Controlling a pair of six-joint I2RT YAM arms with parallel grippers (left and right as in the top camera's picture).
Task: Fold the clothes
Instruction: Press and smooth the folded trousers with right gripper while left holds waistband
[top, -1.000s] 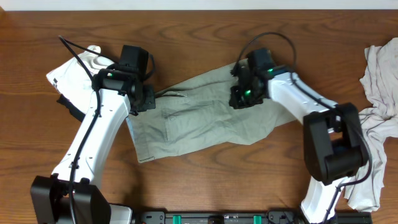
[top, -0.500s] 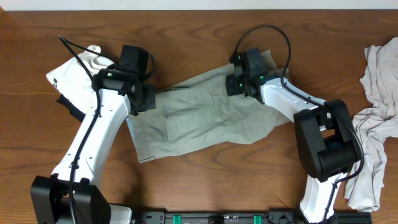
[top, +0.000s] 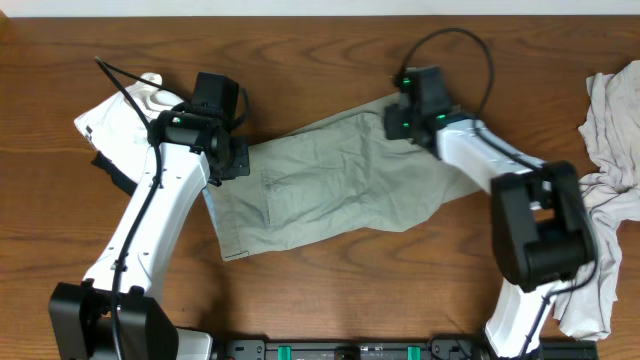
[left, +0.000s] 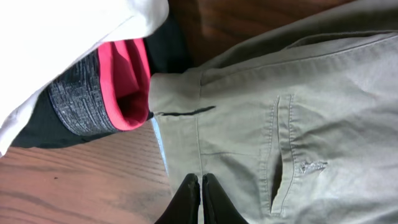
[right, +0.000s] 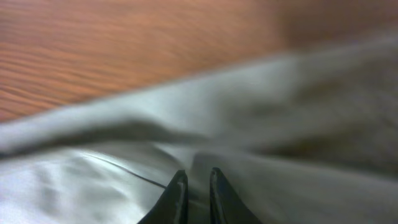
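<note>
**Khaki shorts, spread between two claws**

We list one pair of grey-green khaki cotton shorts (top: 340, 185), flat on the brown wooden table (top: 300, 50).

- **Left claw** (left: 194, 180): pressed shut at the waistband, with a black-and-red garment (left: 124, 81) just beyond its tips.
- **Right claw** (right: 196, 175): tips narrowly parted over the far corner. We cannot tell whether it holds cloth.
- **Change:** a second ago the right claw sat mid-cloth. The shorts now lie smoother.

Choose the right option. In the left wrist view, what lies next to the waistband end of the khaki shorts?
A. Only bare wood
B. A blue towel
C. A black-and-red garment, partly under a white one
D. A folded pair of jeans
C: the black-and-red garment lies right beside the khaki shorts, its red edge meeting their waistband, and a white garment covers its upper part.
</note>
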